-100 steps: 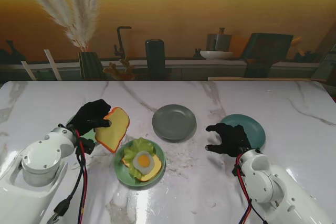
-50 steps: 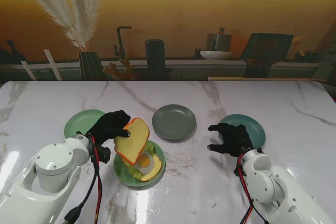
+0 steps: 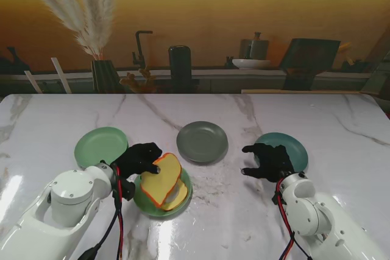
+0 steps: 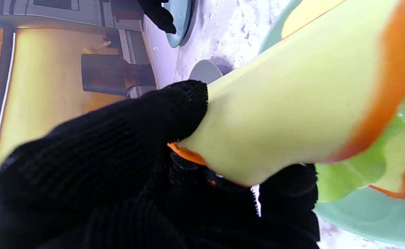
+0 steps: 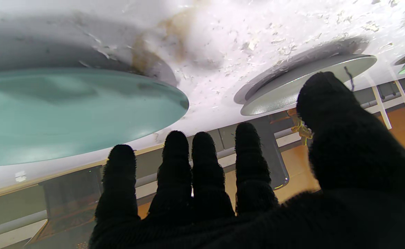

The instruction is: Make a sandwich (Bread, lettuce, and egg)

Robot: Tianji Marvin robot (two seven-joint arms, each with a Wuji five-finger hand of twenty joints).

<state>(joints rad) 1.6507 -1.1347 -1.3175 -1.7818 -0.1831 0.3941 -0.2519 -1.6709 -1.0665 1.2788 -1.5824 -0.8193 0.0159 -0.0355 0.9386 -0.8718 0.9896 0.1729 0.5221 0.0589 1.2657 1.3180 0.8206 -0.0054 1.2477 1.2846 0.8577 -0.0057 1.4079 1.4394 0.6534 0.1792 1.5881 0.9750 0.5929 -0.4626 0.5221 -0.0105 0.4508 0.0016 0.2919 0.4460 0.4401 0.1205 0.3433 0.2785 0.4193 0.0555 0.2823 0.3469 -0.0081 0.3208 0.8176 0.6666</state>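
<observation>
Now, by item:

Left hand (image 3: pixel 139 158): black-gloved, clamped on 1 edge of the top bread slice (image 3: pixel 161 179); the left wrist view shows a thumb pressed on the pale face of the slice and fingers (image 4: pixel 288 193) under its orange crust.

Top bread slice: tilted, its raised edge in the left hand, its lower part over the food on the green plate (image 3: pixel 183 200); whether it touches the food beneath I cannot tell.

Green plate: on the counter (image 3: pixel 244 223) in front of the left hand, nearest to me of the 4 plates.

Lower bread slice (image 3: pixel 178 195): lying on the green plate, only a pale corner with orange crust showing past the top slice.

Lettuce (image 4: pixel 358 169): visible in the left wrist view as a green leaf between the 2 slices.

Egg: mostly hidden under the top slice, part of its white showing past the edge.

Right hand (image 3: pixel 267 161): holding nothing, fingers spread and slightly curled, hovering at the near edge of the teal plate (image 3: pixel 291 145); the right wrist view shows 4 fingers (image 5: pixel 174 162) and the thumb apart.

Grey plate (image 3: pixel 202 141): bare, between the 2 hands and farther from me.

Light green plate (image 3: pixel 100 145): bare, to the left, just beyond the left hand.
</observation>
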